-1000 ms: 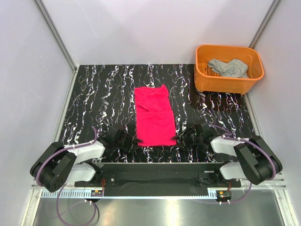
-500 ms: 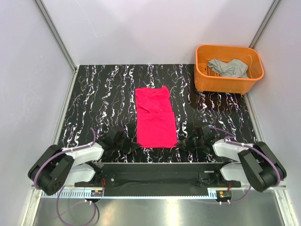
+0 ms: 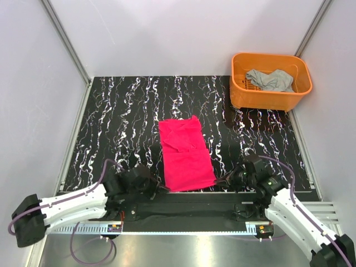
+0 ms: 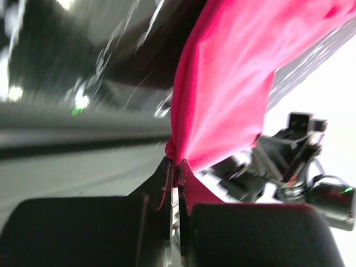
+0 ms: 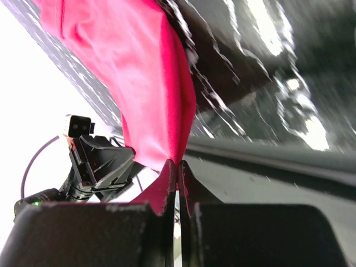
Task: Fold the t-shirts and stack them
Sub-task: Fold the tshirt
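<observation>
We see the orange basket (image 3: 261, 100) standing at the far right corner of the black marbled bench (image 3: 122, 122), and we place everything else from it. The grey t-shirt (image 3: 270, 79) lies crumpled inside the basket, toward its middle, below the rim. The magenta-red t-shirt (image 3: 185, 153) lies on the bench well apart from the basket, to its left and nearer the arm bases. It is spread as a long narrow strip, with its wrinkled end toward the basket's side of the bench and a faint crease across its middle. Both hands are at the strip's end farthest from the basket. The left hand (image 4: 173, 164) is clamped tight on the corner that lies farther from the basket; in its wrist view the fingers meet with only a pinch of red cloth between them, and the fabric fans upward from the tips. The right hand (image 5: 177, 164) is closed just as narrowly on the corner nearer the basket's side, with the cloth gathered into a point at the tips and spreading away from them. Each wrist view shows the other hand across the hem, with the red fabric between them. The wrist views are too blurred for us to tell whether the gripped hem is lifted off the bench.
</observation>
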Robot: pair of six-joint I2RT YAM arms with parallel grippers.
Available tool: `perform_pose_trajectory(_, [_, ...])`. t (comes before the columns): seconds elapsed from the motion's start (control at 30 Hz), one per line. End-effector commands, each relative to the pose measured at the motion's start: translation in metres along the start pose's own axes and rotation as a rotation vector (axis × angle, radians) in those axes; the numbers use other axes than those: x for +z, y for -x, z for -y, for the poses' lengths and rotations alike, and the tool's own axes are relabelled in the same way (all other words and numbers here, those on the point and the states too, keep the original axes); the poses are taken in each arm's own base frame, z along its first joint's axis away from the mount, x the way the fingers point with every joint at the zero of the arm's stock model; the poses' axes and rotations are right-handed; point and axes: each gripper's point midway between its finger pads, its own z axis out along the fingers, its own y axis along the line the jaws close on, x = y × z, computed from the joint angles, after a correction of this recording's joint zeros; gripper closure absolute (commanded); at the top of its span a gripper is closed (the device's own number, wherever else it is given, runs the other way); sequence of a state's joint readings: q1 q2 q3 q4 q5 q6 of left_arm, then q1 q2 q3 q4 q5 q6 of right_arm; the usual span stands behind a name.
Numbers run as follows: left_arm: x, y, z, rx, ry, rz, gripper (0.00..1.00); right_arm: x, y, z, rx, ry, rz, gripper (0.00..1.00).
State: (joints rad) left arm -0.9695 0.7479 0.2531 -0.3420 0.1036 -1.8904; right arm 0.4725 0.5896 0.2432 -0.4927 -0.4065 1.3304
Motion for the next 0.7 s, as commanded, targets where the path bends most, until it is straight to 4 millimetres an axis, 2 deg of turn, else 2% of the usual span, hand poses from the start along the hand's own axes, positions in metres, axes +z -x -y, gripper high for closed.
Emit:
perform_pose_trajectory(0.0, [-0.005, -0.005, -0.012, -0.065, 0.055, 0.038, 1.00, -0.019, -0.013, 0.015, 0.002, -0.094, -0.026, 1.00])
perform_pose_trajectory(0.03, [-0.007, -0.014, -0.014, -0.045, 0.064, 0.020, 1.00, -0.021, -0.014, 0.013, -0.005, -0.092, -0.029, 1.00])
perform_pose_trajectory(0.07, [-0.012, -0.020, -0.003, -0.040, 0.043, 0.008, 1.00, -0.025, -0.017, 0.006, -0.017, -0.076, -0.047, 1.00])
perform_pose_trajectory(0.13, [-0.020, -0.021, 0.008, 0.008, 0.028, 0.040, 1.00, -0.029, -0.018, -0.001, -0.050, -0.078, -0.055, 1.00])
perform_pose_trajectory(0.17, [-0.032, -0.027, 0.033, 0.030, -0.016, 0.048, 1.00, -0.031, -0.015, -0.007, -0.069, -0.076, -0.035, 1.00])
perform_pose_trajectory(0.2, [-0.037, -0.016, 0.032, 0.073, 0.006, 0.122, 1.00, -0.037, -0.013, -0.023, -0.101, -0.047, -0.020, 1.00])
perform_pose_trajectory(0.23, [-0.043, -0.014, 0.042, 0.086, -0.008, 0.150, 1.00, -0.037, -0.010, -0.026, -0.129, -0.067, -0.016, 1.00])
perform_pose_trajectory(0.27, [-0.051, -0.008, 0.061, 0.108, -0.039, 0.191, 1.00, -0.036, -0.005, -0.039, -0.156, -0.076, -0.005, 1.00])
perform_pose_trajectory(0.3, [-0.054, -0.012, 0.067, 0.138, -0.047, 0.182, 1.00, -0.040, -0.004, -0.051, -0.170, -0.045, 0.007, 1.00])
perform_pose_trajectory(0.33, [-0.055, 0.001, 0.079, 0.117, -0.060, 0.214, 1.00, -0.034, 0.000, -0.053, -0.192, -0.082, -0.001, 1.00])
perform_pose_trajectory(0.37, [-0.060, 0.003, 0.094, 0.124, -0.088, 0.219, 1.00, -0.038, 0.004, -0.074, -0.225, -0.056, 0.018, 1.00])
perform_pose_trajectory(0.4, [-0.055, 0.006, 0.101, 0.168, -0.076, 0.217, 1.00, -0.036, 0.009, -0.086, -0.243, -0.046, 0.027, 1.00])
perform_pose_trajectory(0.43, [-0.057, 0.021, 0.115, 0.148, -0.090, 0.250, 1.00, -0.027, 0.018, -0.090, -0.259, -0.077, 0.021, 1.00])
perform_pose_trajectory(0.47, [-0.063, 0.022, 0.135, 0.190, -0.125, 0.248, 1.00, -0.030, 0.022, -0.113, -0.282, -0.044, 0.025, 1.00])
perform_pose_trajectory(0.5, [-0.055, 0.030, 0.141, 0.193, -0.096, 0.264, 1.00, -0.027, 0.029, -0.124, -0.289, -0.037, 0.024, 1.00])
perform_pose_trajectory(0.53, [-0.057, 0.046, 0.152, 0.173, -0.104, 0.296, 1.00, -0.015, 0.039, -0.126, -0.290, -0.075, 0.006, 1.00])
perform_pose_trajectory(0.57, [-0.060, 0.051, 0.168, 0.177, -0.123, 0.301, 1.00, -0.020, 0.051, -0.150, -0.288, -0.031, 0.016, 1.00])
perform_pose_trajectory(0.6, [-0.060, 0.062, 0.177, 0.165, -0.128, 0.299, 1.00, -0.017, 0.059, -0.160, -0.299, -0.018, 0.016, 1.00])
perform_pose_trajectory(0.63, [-0.053, 0.072, 0.179, 0.152, -0.103, 0.299, 1.00, -0.004, 0.069, -0.161, -0.279, -0.047, -0.004, 1.00])
perform_pose_trajectory(0.67, [-0.056, 0.077, 0.192, 0.147, -0.123, 0.300, 1.00, -0.009, 0.080, -0.182, -0.282, -0.004, -0.002, 1.00])
